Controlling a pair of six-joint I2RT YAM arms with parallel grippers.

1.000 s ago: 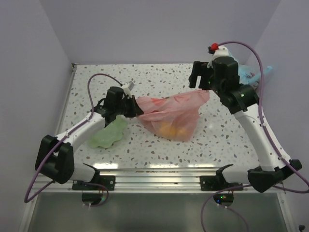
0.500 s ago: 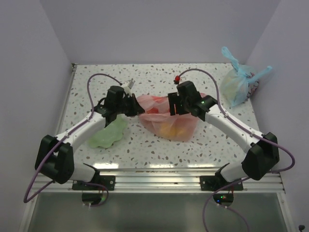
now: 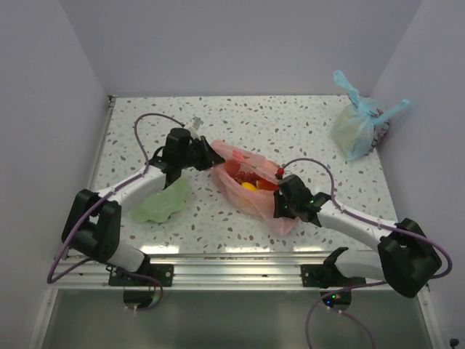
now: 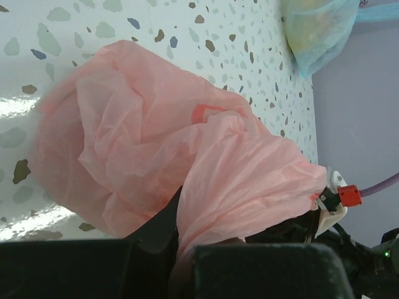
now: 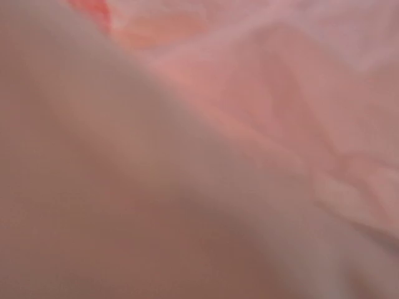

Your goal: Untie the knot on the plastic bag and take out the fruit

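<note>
The pink plastic bag (image 3: 256, 205) lies stretched across the middle of the table, its mouth gaping upward. Fruit shows inside it, a yellow piece (image 3: 249, 187) and red pieces (image 3: 243, 174). No knot shows. My left gripper (image 3: 209, 156) is shut on the bag's far-left edge; in the left wrist view the pink film (image 4: 143, 143) runs down between its dark fingers (image 4: 156, 224). My right gripper (image 3: 278, 208) sits low against the bag's near-right end. Blurred pink plastic (image 5: 280, 93) fills the right wrist view and hides its fingers.
A tied light blue bag (image 3: 356, 127) stands at the far right by the wall, also seen in the left wrist view (image 4: 324, 25). A pale green bowl (image 3: 161, 203) lies under my left arm. Walls close in the table on three sides.
My right arm swung from the far right to the bag, then down to its near-right end. The bag now stretches toward the front with its mouth open. The left gripper kept its grip.
</note>
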